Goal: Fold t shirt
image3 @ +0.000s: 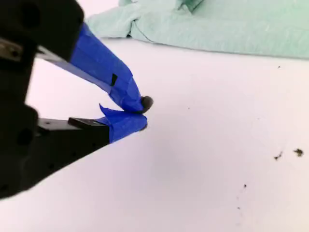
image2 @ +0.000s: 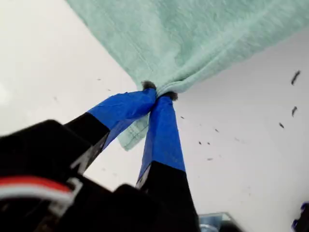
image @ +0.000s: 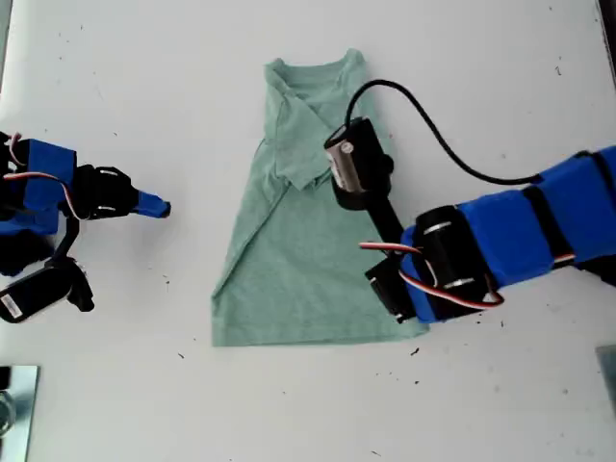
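Desk (image: 500,77) surface, white and flecked with small dark specks, is filling the exterior view. The t shirt (image: 308,260) is lying flat near its middle, pale sage green, with the neck toward the top of the exterior view and the hem toward the bottom. 1 side is being shown folded inward, so that a slanting edge is running down the exterior view's left of the cloth and a sleeve is resting across the chest.

An arm wrapped in blue is reaching in from the exterior view's right, with a black cable looping over the upper part of the cloth. In the first wrist view, my first end effector (image2: 159,94) is being seen pinched closed on an edge of the t shirt (image2: 193,38), the 2 blue-taped fingers (image2: 164,130) meeting at the cloth well above the desk (image2: 251,159).

At the exterior view's left, well apart from the cloth, my second end effector (image: 159,207) is pointing toward the t shirt. In the second wrist view its blue-taped tips (image3: 126,121) are being held together with nothing between them, above the bare desk (image3: 207,159), and the t shirt (image3: 227,29) is lying beyond them.
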You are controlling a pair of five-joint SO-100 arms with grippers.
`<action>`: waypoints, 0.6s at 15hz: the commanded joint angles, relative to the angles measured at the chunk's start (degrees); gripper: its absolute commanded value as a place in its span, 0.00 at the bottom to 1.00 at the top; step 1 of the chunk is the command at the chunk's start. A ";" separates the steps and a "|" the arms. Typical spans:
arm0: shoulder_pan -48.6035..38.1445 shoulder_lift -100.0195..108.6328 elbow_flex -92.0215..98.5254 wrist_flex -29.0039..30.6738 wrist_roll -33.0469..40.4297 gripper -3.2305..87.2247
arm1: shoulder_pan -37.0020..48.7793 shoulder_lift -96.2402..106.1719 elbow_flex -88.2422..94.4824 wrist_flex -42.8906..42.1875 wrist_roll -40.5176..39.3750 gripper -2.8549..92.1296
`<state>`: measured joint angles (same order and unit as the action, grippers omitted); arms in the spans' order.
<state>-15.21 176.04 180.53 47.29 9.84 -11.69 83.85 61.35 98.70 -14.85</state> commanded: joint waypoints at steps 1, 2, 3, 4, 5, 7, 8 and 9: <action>0.26 0.53 -0.35 0.35 0.44 0.03 | 2.29 -2.99 -4.48 -13.10 -5.71 0.02; 0.26 0.53 -0.35 0.35 0.44 0.03 | 3.52 -7.29 -5.19 -19.86 -6.68 0.02; 0.18 0.53 -0.35 0.44 0.44 0.03 | 4.66 -10.72 -5.01 -25.75 -6.94 0.02; 0.35 0.62 -0.35 0.53 0.26 0.03 | 5.89 -12.92 -3.60 -31.73 -7.47 0.04; 0.09 1.05 -0.26 0.62 0.44 0.03 | 6.77 -14.77 -3.78 -35.07 -7.65 0.23; 0.26 2.46 0.09 1.14 0.53 0.03 | 7.47 -12.04 -6.68 -33.31 -10.55 0.42; 0.35 2.90 0.26 1.32 0.53 0.03 | 7.12 -6.77 -9.23 -28.21 -11.25 0.40; 0.35 2.99 0.26 1.32 0.53 0.03 | 6.77 1.41 -6.42 -24.70 -11.16 0.39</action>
<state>-15.21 178.59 180.97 48.25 9.84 -4.92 71.72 57.13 70.05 -24.87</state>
